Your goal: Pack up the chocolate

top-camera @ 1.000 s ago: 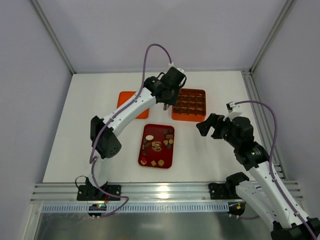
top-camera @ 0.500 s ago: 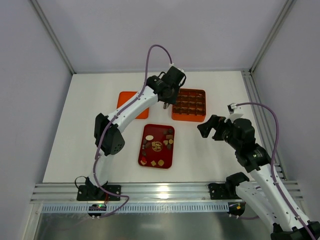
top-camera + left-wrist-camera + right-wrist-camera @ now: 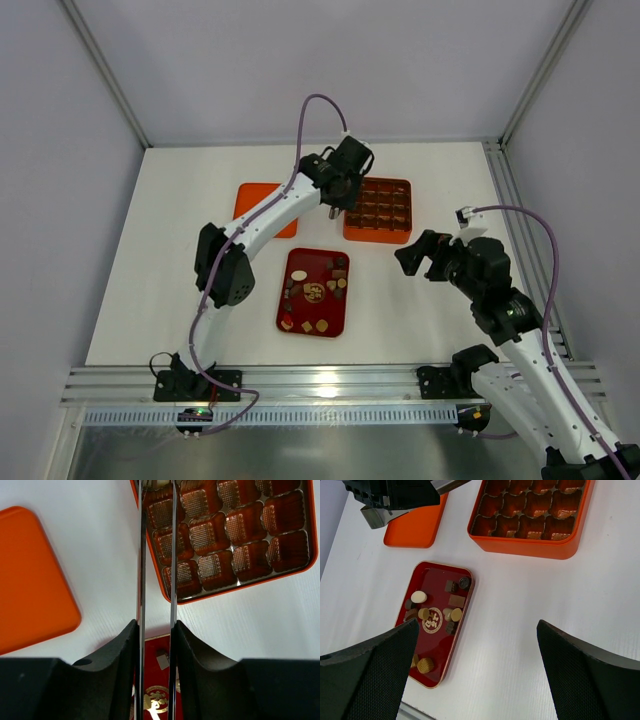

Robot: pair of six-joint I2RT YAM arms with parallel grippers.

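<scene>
Several small chocolates in dark brown, tan and cream lie on the dark red tray, also in the right wrist view. The orange box with a brown grid of cells sits behind it. My left gripper hovers over the box's far left corner. In the left wrist view its thin blades stand narrowly apart with a pale piece between the tips. My right gripper is open and empty over bare table right of the tray.
An orange flat lid lies left of the box, also in the left wrist view. The box cells show only their ribbed brown liner. An aluminium rail runs along the near table edge.
The left arm's elbow has swung right and toward the tray while its gripper stayed at the box's left corner. The right arm has barely moved.
</scene>
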